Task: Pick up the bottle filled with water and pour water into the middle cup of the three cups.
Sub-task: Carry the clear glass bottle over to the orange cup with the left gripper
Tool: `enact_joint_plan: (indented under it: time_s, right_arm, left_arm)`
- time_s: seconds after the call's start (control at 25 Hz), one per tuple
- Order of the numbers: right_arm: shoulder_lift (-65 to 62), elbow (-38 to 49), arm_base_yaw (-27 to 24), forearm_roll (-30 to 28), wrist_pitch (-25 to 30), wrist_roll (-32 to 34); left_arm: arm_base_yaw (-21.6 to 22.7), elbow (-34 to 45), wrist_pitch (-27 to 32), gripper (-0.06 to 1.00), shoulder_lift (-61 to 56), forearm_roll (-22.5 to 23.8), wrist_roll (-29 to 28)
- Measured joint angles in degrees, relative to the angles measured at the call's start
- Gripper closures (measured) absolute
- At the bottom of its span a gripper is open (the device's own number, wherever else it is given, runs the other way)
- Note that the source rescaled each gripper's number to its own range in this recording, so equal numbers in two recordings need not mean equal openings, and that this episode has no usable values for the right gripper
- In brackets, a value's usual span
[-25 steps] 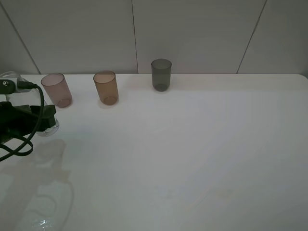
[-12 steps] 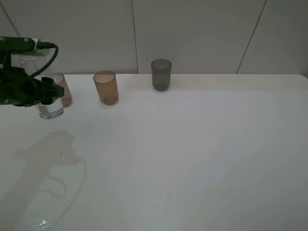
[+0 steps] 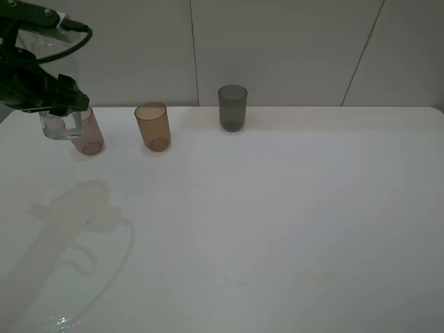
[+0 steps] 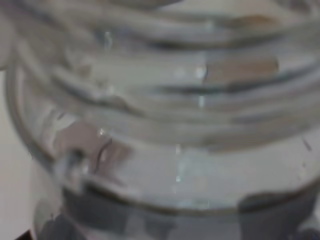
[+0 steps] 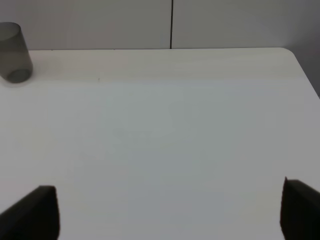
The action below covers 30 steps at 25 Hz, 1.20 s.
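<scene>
My left gripper (image 3: 61,104) is shut on the clear bottle (image 3: 59,123) and holds it in the air at the far left, in front of the pinkish-mauve cup (image 3: 90,139). The bottle fills the left wrist view (image 4: 165,125), blurred and very close. The amber-brown middle cup (image 3: 153,126) stands upright to the right of the mauve cup. The dark grey cup (image 3: 232,107) stands further right near the wall; it also shows in the right wrist view (image 5: 14,52). My right gripper (image 5: 170,210) is open and empty; only its two fingertips (image 5: 35,212) show, above bare table.
The white table (image 3: 277,222) runs to a panelled wall at the back. The left arm's shadow (image 3: 76,208) lies on the table's left front. The table's right edge (image 5: 302,70) shows in the right wrist view.
My left gripper has lifted the bottle off the table, moving up and towards the back. The cups have not moved.
</scene>
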Motion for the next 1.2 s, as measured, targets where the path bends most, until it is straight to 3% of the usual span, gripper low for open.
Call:
enact_joint_plan:
  time_s: [0.24, 0.64, 1.2]
  right_arm:
    - [0.0, 0.0, 0.0, 0.0, 0.0, 0.0]
    - [0.0, 0.0, 0.0, 0.0, 0.0, 0.0]
    - [0.0, 0.0, 0.0, 0.0, 0.0, 0.0]
  left_arm:
    - [0.0, -4.1, 5.0, 0.94, 2.2, 14.8, -5.5]
    - [0.0, -9.1, 9.4, 0.94, 10.7, 29.4, -8.9]
    - [-1.5, -13.1, 9.3, 0.94, 18.7, 37.1, -7.4]
